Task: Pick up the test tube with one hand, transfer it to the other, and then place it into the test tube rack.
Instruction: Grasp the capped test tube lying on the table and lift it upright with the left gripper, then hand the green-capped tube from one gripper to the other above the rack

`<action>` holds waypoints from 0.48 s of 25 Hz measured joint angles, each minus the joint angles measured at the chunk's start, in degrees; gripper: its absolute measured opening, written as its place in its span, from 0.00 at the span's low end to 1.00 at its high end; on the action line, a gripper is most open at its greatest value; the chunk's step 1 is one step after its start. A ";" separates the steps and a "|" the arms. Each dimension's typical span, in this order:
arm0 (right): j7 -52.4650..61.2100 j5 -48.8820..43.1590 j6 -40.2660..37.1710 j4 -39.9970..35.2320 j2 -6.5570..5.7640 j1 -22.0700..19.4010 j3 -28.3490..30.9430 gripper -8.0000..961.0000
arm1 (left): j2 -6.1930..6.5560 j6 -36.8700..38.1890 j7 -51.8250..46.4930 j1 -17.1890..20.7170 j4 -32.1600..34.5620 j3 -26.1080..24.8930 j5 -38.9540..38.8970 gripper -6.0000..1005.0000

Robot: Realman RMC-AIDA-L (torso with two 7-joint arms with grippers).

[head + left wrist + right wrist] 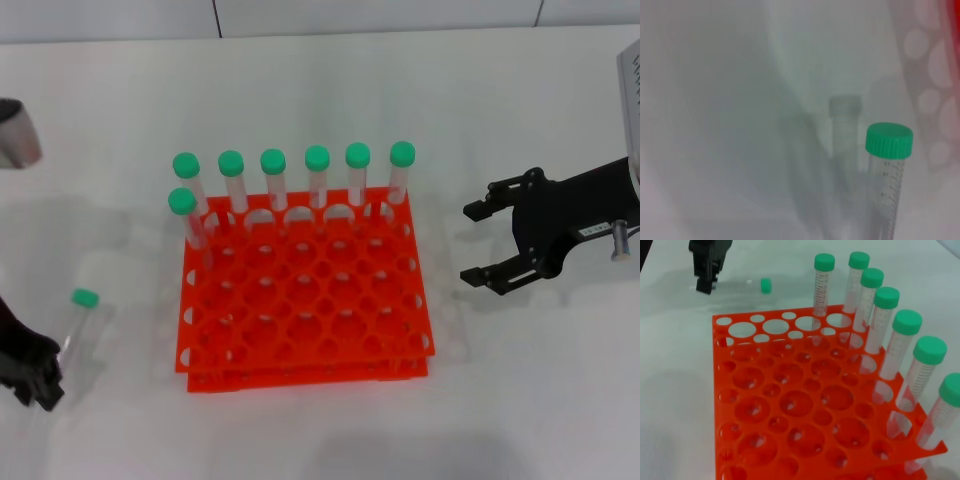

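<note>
Orange test tube rack (305, 300) holds seven capped tubes (317, 180) (six at back edge, one in next row); left gripper (30, 375) pinches the test tube (78, 320), right gripper (480, 243) fingers spread

Head looks down; both wrists share the rack (305, 300).

left hand (35, 375) gripping, right hand (482, 243) — spread

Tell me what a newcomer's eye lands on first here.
The bright orange test tube rack at the table's centre, with six green-capped tubes standing along its far edge and a seventh in the next row. Next, the lone test tube left of the rack, held at its base by the left gripper, while the right gripper hovers open on the rack's right.
</note>
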 joint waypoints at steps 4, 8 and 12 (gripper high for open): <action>0.02 0.12 -0.06 -0.25 -0.05 -0.01 0.10 0.84 | 0.32 2.87 0.32 2.60 8.08 -2.26 -0.19 0.18; 0.11 0.15 -0.08 -0.41 -0.08 0.06 0.28 0.84 | 0.76 3.78 0.71 4.14 12.12 -4.25 -0.53 0.18; 0.37 0.17 -0.18 -0.58 -0.12 0.29 1.58 0.84 | 0.98 4.20 1.66 6.04 16.86 -7.36 -0.69 0.18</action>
